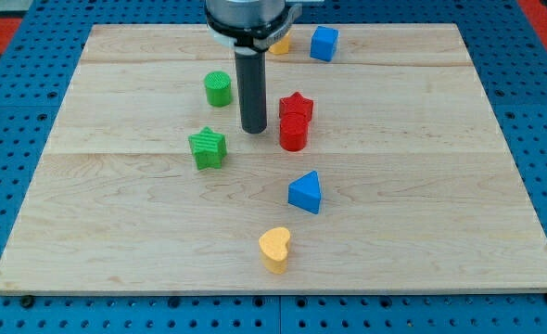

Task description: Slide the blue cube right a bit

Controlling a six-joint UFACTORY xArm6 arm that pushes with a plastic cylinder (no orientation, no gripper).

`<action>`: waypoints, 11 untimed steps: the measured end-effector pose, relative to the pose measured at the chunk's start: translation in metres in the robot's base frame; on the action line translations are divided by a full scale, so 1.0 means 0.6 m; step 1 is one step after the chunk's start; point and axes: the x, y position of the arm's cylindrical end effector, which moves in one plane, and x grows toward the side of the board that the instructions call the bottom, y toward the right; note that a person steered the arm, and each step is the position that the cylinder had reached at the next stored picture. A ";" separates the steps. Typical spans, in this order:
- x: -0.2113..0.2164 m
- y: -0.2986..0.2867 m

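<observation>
My tip (253, 131) rests mid-board, just left of the red cylinder (293, 133); it is a bare rod, no claw. The blue cube (324, 43) sits far, right of a half-hidden yellow block (281, 44), not touching.

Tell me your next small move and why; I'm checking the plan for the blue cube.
Probably carry my tip toward the view's top, round to the view's left of the blue cube. My tip now sits mid-board beside the red blocks, well below the cube, so no rightward push is possible yet.
</observation>
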 end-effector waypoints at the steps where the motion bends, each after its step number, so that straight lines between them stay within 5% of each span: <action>1: -0.036 0.000; 5: -0.176 0.128; 9: -0.215 0.096; 11: -0.292 0.147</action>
